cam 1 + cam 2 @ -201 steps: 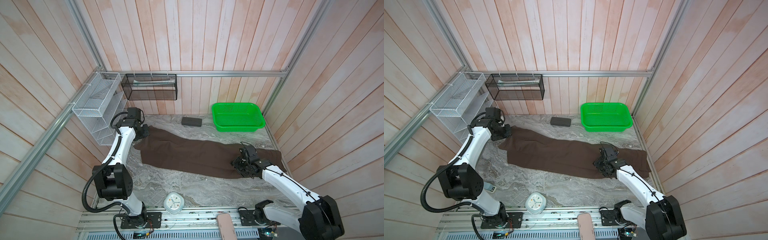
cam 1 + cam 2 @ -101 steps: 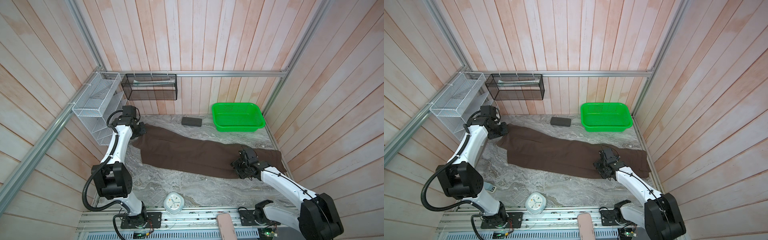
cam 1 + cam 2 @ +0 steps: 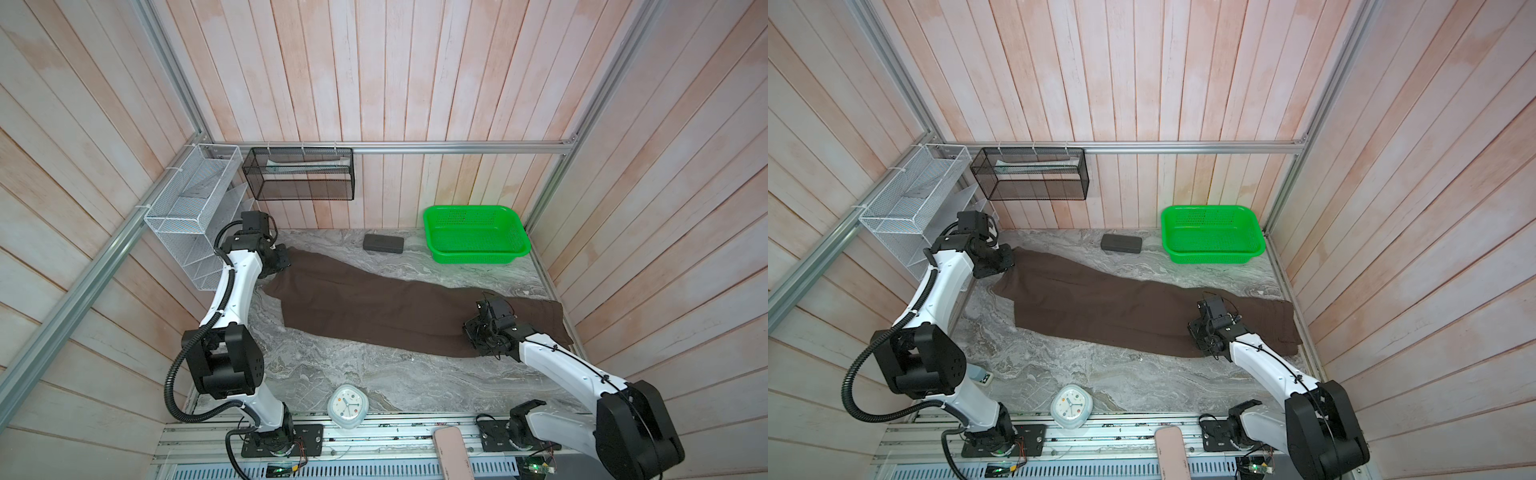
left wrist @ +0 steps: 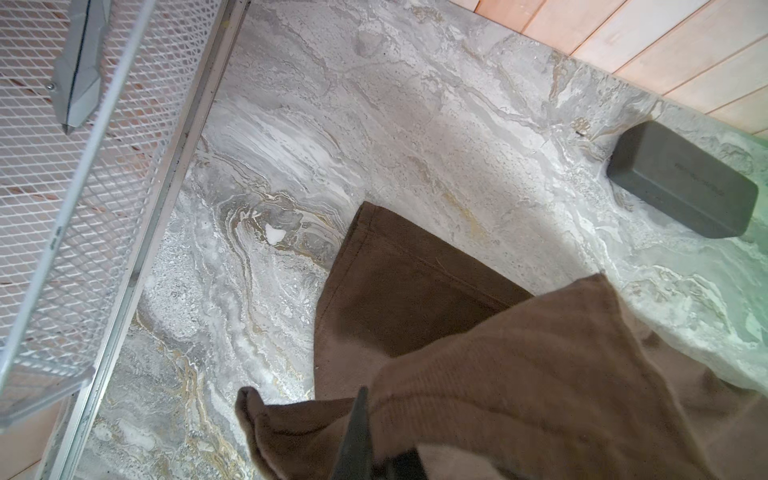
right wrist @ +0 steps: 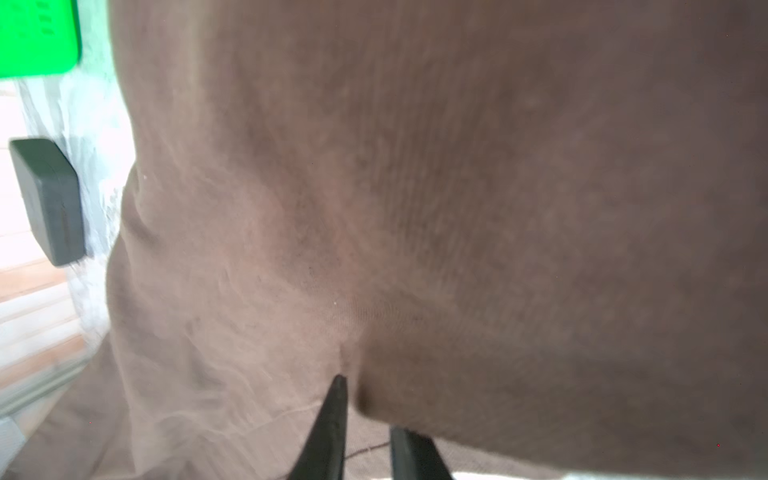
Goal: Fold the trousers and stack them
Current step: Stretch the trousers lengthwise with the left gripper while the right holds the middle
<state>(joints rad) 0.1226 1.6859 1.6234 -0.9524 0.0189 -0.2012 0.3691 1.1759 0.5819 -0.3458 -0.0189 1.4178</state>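
"What's round the bench?"
"Pale pinkish plank walls (image 3: 395,75) on every side, with an aluminium rail (image 3: 457,146) across at twelve o'clock."
"And underfoot?"
"A grey marbled tabletop (image 3: 332,370). There's a white wire rack (image 3: 187,208) at ten o'clock and a black mesh basket (image 3: 299,174) at eleven. The light is soft and even."

robot lab test cell: pale wooden plank walls (image 3: 374,83), silver aluminium frame rail (image 3: 457,147) across upper middle, grey marble-pattern tabletop (image 3: 332,365) centre, slotted metal mounting base (image 3: 386,442) along bottom edge.
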